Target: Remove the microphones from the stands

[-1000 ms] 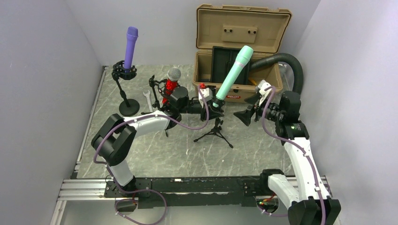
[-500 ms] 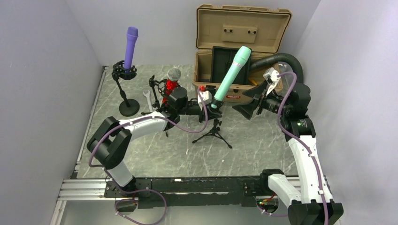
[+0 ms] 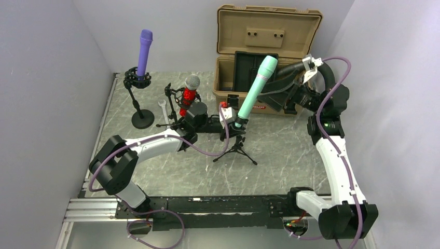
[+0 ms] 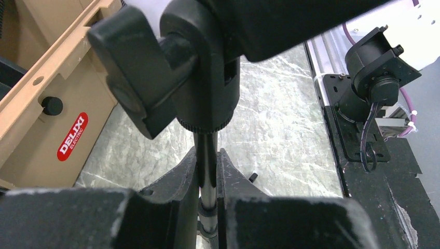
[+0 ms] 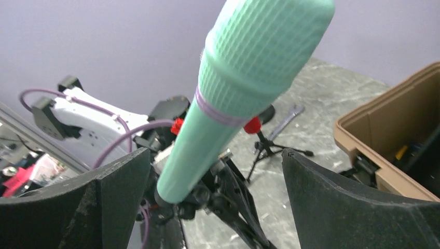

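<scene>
A mint-green microphone (image 3: 256, 88) leans up and to the right out of the clip of a small black tripod stand (image 3: 236, 148) mid-table. My left gripper (image 3: 228, 122) is shut on the stand's thin metal pole (image 4: 207, 155), just under the clip (image 4: 200, 78); both fingers (image 4: 171, 192) press the pole. My right gripper (image 3: 270, 96) hovers open beside the microphone's upper half, in front of the case. In the right wrist view the microphone (image 5: 244, 88) rises between the wide-apart fingers (image 5: 119, 197), touching neither.
An open tan case (image 3: 267, 31) stands at the back with a black hose (image 3: 321, 70) beside it. A purple microphone (image 3: 143, 49) on a round-base stand and a red one with a silver head (image 3: 190, 91) stand at the left, a wrench (image 3: 162, 111) between them. Walls close both sides.
My left gripper closed on the stand's pole. My right gripper rose and swung back toward the microphone's upper half, opening wider. The microphone and stand shifted slightly.
</scene>
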You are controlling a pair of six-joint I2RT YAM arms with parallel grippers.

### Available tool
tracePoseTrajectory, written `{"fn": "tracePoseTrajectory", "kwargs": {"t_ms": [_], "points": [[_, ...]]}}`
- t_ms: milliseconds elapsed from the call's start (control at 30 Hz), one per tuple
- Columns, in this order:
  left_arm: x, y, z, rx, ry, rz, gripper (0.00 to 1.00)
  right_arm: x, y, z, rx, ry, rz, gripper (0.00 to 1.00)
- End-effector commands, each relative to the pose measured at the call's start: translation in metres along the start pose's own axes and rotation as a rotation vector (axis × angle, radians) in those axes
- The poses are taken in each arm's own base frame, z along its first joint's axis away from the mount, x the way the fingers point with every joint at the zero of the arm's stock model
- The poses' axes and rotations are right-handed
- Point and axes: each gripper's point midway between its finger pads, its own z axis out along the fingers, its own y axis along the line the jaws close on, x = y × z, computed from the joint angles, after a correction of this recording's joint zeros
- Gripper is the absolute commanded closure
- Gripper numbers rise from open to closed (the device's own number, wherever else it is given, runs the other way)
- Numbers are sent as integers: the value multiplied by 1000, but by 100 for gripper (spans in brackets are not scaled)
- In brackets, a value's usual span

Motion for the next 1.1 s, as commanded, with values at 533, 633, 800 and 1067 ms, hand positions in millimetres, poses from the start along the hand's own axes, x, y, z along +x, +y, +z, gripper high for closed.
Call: {"fn": "tracePoseTrajectory", "kwargs": {"t_ms": [533,633,800,1067], "points": [[22,-11,14,46,97,-29,100,-36,6,38,-145,-62,128,16],[24,-10,16,51,102,-42,100,-34,5,41,-161,-62,139,29],[26,-9,17,48,105,-48,100,-35,6,42,-179,-68,142,59],[25,-19,5,65,35,-23,100,-41,7,40,-176,-81,149,88]]}}
